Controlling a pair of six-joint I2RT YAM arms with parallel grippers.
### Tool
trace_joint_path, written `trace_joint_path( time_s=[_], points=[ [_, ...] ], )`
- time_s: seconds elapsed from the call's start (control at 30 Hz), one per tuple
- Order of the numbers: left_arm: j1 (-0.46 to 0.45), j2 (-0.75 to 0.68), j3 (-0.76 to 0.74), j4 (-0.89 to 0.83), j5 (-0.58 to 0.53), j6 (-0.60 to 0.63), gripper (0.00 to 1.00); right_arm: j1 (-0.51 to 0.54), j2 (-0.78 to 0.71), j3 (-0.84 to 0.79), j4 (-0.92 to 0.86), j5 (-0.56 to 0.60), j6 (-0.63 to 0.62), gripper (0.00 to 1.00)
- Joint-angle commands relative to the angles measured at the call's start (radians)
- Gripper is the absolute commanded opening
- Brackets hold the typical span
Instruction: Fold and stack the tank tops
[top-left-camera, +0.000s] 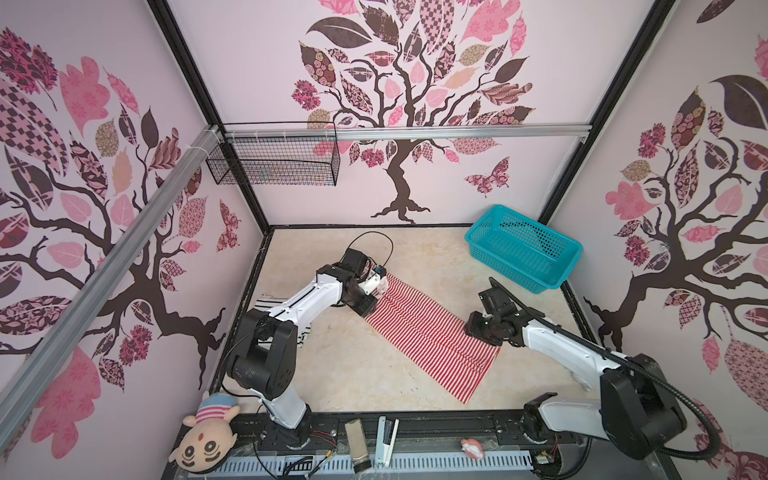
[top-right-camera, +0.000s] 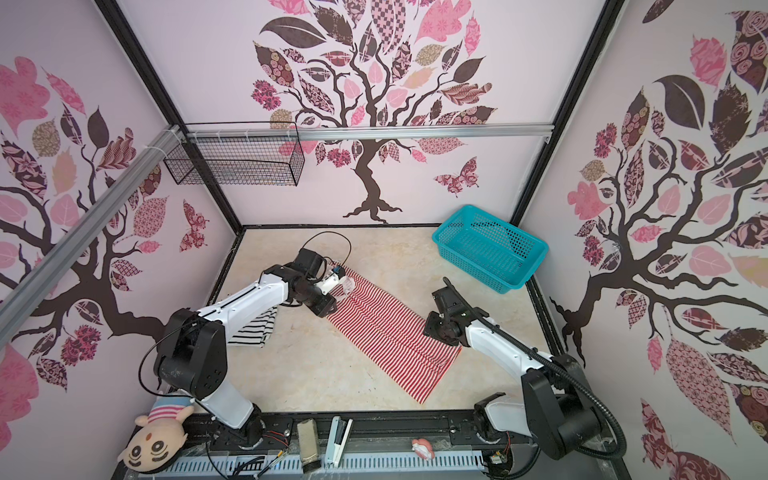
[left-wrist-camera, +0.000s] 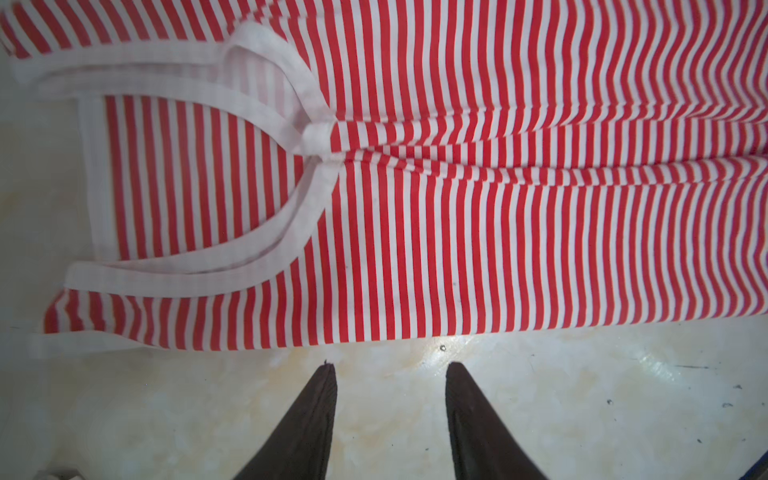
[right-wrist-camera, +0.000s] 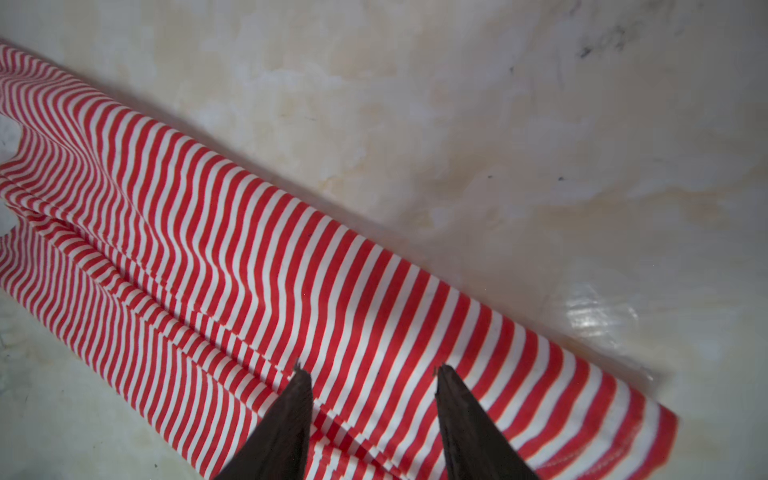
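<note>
**Red top lies in a strip, both pincers open**

The red top (top-left-camera: 428, 332) lies flat on the desk (top-left-camera: 353, 374) as a long narrow strip slanting across the middle. Both its sides are turned in to meet along its length (the meeting line shows plainly in the left wrist view). That narrowing looks like the lengthwise part of the fold, with the crosswise fold not yet made.

The left pincer (left-wrist-camera: 390, 368) stands open and empty over bare desk, just beside the strap end. The right pincer (right-wrist-camera: 370, 370) is open too, its fingers parted above the hem end with nothing clamped. One arm at each end would suit carrying one end over to the other.

The black top (top-right-camera: 253, 328) lies near the left arm's base, partly hidden under it, and I cannot tell how neatly it is folded.

The teal basket (top-left-camera: 507, 262) at the desk's far right corner holds nothing. The wire basket (top-left-camera: 274, 162) on the back rail looks empty as well, though its mesh hides much.
</note>
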Motion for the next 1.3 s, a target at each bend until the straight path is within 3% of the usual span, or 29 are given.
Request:
trace_joint_path(
  time_s=[0.0,0.23,0.53,0.8,1.27],
  points=[
    [0.001,0.026,-0.024,0.02,0.035,-0.001,0.47,0.0,0.058,0.047,0.014,-0.031,-0.021,0.54],
    [-0.002,0.089,-0.019,0.01,0.091,0.008,0.47,0.0,0.093,0.026,0.015,-0.022,-0.019,0.54],
    [-0.011,0.206,0.031,-0.03,0.107,0.024,0.46,0.001,0.014,-0.087,0.046,0.016,0.012,0.54],
    [-0.019,0.301,0.108,-0.039,0.009,0.025,0.46,0.018,-0.045,-0.162,0.058,0.012,0.048,0.54],
    [-0.019,0.669,0.681,-0.159,-0.17,0.01,0.48,0.31,0.033,-0.13,0.113,0.079,0.236,0.54]
  ],
)
